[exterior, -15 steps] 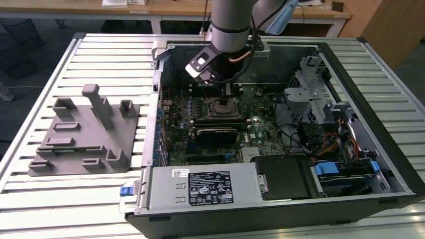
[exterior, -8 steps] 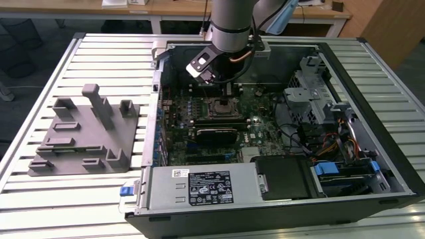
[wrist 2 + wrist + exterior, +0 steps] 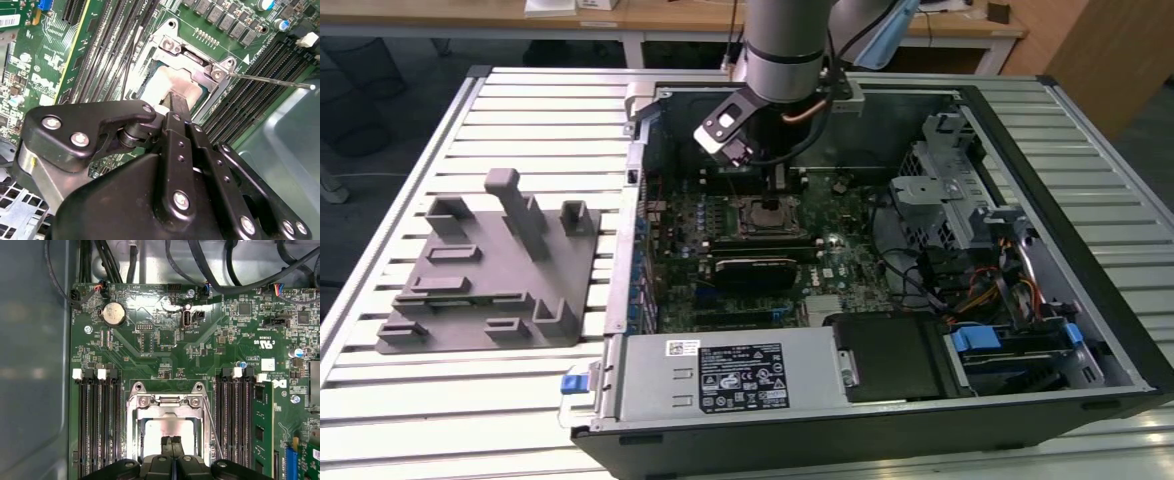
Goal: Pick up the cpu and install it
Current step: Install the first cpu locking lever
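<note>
Seating stage, by judgement. Shut gripper (image 3: pixel 172 444), black tips pressed together, nothing gripped. Directly under tips: cpu (image 3: pixel 160 431), flat pale-metal square, lying in socket; contact not confirmable. Around it, bright stamped-steel frame (image 3: pixel 165 401), thin wire lever (image 3: pixel 212 427) to one side. Next move: straight vertical travel, clear of frame and lever. Beyond: black ribbed memory slots (image 3: pixel 97 415), glossy green board (image 3: pixel 150 347), round silver coin cell (image 3: pixel 114 314).
</note>
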`<state>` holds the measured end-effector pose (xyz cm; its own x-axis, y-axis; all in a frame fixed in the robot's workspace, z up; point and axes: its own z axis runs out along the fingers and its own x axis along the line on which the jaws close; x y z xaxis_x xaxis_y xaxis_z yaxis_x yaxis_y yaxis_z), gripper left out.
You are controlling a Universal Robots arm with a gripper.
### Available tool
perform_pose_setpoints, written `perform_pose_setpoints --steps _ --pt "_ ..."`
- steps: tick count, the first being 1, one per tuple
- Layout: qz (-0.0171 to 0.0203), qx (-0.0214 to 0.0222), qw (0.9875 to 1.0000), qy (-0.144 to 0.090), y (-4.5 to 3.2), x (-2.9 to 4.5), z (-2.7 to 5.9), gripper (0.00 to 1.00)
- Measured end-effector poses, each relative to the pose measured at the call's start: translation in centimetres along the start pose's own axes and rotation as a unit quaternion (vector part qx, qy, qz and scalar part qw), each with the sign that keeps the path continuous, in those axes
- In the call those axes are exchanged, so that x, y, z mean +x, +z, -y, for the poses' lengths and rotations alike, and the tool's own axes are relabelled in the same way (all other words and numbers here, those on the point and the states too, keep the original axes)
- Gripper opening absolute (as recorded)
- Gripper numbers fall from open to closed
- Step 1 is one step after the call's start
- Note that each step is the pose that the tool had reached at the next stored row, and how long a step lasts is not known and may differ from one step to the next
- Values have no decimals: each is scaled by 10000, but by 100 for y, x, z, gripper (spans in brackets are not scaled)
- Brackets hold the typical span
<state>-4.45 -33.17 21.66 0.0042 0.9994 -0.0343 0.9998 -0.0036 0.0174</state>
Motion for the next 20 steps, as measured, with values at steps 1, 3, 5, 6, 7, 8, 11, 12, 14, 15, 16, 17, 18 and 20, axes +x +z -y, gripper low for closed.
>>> perform_pose_setpoints --steps 1,3,5,6,7,8,11,12,14,15,16,17,18,20 --pt "0 0 10000 0 -25 -1 0 11" --pt "0 -2 10000 0 -100 -4 -2 11" --pt "0 -9 10000 0 -187 -6 -3 11" --pt "0 -12 10000 0 -230 -8 -4 11" --pt "0 -15 10000 0 -276 -10 -4 11" --pt "0 -18 10000 0 -319 -11 -5 11" --pt "0 -28 10000 1 -444 -15 -7 11" --pt "1 -32 10000 0 -482 -17 -7 11" --pt "-2 -39 10000 -42 -511 -18 -7 11" --pt "-3 -42 9999 -115 -511 -17 -7 11" --pt "-5 -45 9998 -204 -511 -17 -7 11" --pt "-6 -48 9996 -293 -512 -18 -7 11" --pt "-8 -51 9993 -383 -511 -18 -6 11" --pt "-11 -57 9984 -563 -508 -18 -6 11"
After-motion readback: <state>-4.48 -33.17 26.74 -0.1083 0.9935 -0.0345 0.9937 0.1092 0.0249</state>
